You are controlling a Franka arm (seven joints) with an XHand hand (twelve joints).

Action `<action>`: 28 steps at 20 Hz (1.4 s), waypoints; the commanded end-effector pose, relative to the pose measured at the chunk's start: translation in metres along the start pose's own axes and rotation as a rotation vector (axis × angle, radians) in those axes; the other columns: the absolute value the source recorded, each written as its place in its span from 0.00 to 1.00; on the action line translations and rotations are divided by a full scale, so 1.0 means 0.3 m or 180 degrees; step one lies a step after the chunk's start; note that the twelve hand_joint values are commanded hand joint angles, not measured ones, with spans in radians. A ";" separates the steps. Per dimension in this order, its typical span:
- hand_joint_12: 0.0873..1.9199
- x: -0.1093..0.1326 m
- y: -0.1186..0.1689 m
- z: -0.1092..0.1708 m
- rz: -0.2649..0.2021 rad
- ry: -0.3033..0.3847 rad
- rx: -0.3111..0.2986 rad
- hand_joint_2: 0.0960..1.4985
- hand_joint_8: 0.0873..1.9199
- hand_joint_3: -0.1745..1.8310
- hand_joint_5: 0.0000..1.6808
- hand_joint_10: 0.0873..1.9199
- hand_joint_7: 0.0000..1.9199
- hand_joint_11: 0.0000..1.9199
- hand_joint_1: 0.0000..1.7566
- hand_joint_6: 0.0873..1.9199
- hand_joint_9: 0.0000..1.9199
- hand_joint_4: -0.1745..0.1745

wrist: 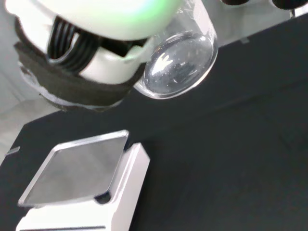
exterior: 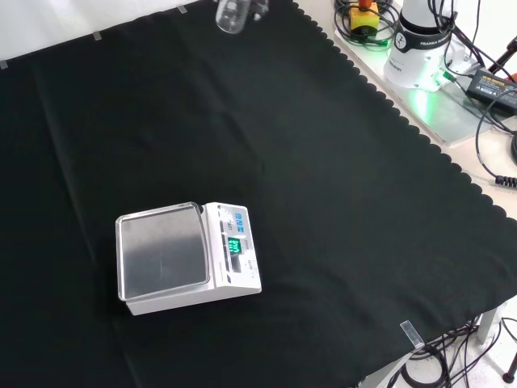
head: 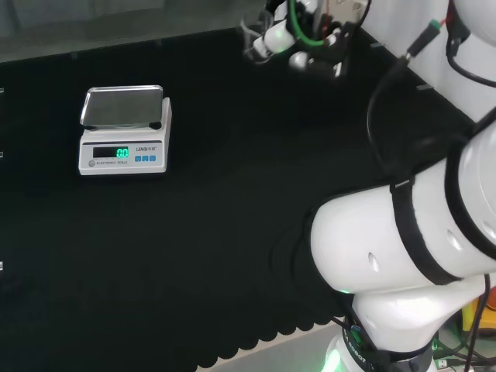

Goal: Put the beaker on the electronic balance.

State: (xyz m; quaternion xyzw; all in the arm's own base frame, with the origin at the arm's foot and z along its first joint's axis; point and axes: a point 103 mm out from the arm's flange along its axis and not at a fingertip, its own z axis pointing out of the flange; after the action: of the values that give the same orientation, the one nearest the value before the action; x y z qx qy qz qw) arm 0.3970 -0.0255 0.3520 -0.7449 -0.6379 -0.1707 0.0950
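The hand (head: 298,43) is up at about one o'clock in the head view, above the far edge of the black cloth (head: 232,232), with its fingers (wrist: 91,67) curled round a clear glass beaker (wrist: 178,62). In the wrist view I can see the beaker's round base facing the camera, tilted, held clear of the cloth. The electronic balance (exterior: 187,257) sits well apart from it, at around seven o'clock in the front view, its steel pan (exterior: 160,251) bare and its green display lit.
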 end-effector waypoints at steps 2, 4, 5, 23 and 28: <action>0.58 0.116 -0.079 0.069 0.0085 -0.0038 0.0063 0.29 0.07 0.52 0.82 0.08 0.91 0.51 0.66 0.28 0.89 1.00; 0.58 0.121 -0.072 0.078 0.0085 -0.0064 0.0070 0.29 0.07 0.53 0.82 0.08 0.91 0.51 0.66 0.28 0.89 1.00; 0.58 0.126 -0.065 0.084 0.0082 -0.0097 0.0095 0.29 0.07 0.53 0.82 0.08 0.91 0.51 0.66 0.28 0.89 1.00; 0.59 0.271 0.245 0.236 -0.0516 -0.0473 0.0570 0.29 0.06 0.53 0.81 0.08 0.91 0.51 0.66 0.29 0.90 1.00; 0.59 0.293 0.366 0.325 -0.0635 -0.0330 0.0697 0.29 0.06 0.53 0.81 0.08 0.91 0.51 0.66 0.29 0.90 1.00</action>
State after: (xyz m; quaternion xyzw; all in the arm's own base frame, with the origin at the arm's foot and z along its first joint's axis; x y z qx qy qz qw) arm 0.4709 0.0474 0.3295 -0.7098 -0.6924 -0.0777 0.1038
